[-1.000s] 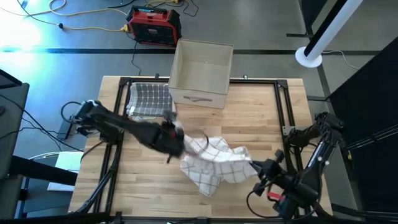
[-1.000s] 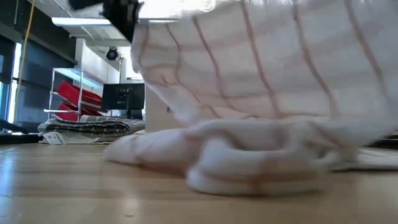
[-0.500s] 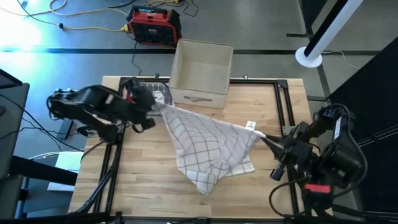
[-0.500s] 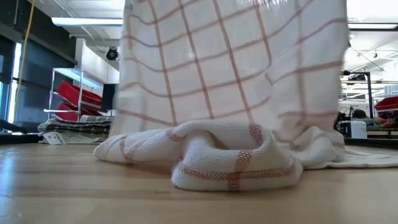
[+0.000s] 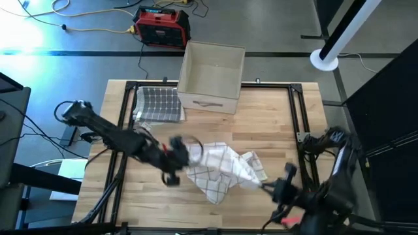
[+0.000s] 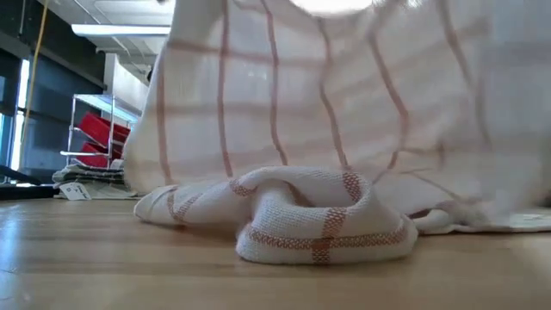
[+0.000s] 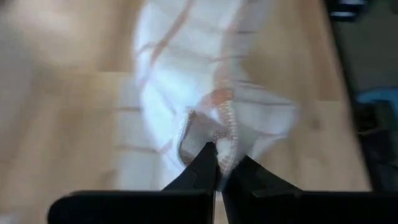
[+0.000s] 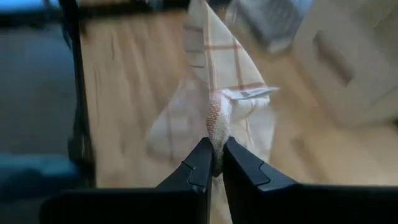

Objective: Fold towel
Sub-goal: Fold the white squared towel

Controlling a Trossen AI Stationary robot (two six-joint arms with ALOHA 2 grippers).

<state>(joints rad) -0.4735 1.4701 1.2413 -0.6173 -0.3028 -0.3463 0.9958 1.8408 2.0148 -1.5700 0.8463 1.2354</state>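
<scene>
At table centre, near edge:
Left gripper: fingers closed on a bunched corner of the towel, at the towel's left end in the high view; the left wrist view shows the cloth pinched between the two fingertips.
Right gripper: fingers clamped on a towel corner carrying a small label, seen in the right wrist view; it sits at the towel's right end, near the table's front edge.
Towel position: crumpled on the wooden table, in front of the cardboard box; in the low view a rolled fold rests on the table while the rest hangs above it.
Towel long axis: runs left to right between the two grippers, dipping toward the front edge at the middle.
Other items: a dark checked cloth lies at the back left, just beside the box.
Change from half a second ago: the towel was stretched wide and taut; both grippers have moved inward and forward, and the cloth is now slack and bunched.
</scene>
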